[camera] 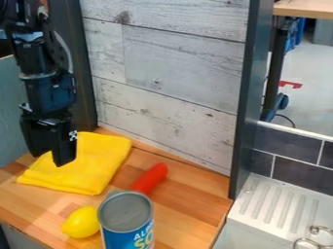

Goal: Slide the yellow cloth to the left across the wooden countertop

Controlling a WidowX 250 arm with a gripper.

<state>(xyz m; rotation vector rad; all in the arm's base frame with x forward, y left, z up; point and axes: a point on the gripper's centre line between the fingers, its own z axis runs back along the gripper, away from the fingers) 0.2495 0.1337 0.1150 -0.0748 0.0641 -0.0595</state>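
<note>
Hangs by the folded yellow cloth (pixel 98 163), near the far left corner of the bench (pixel 189 214), with the two fingers of the black hand (pixel 49 159) apart. Has, toward the near edge, a yellow lemon (pixel 81 222) beside a can (pixel 125 212), with a red object (pixel 151 177) behind.

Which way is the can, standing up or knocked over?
The can is standing up: its round grey top faces upward, with the blue label below.
</note>
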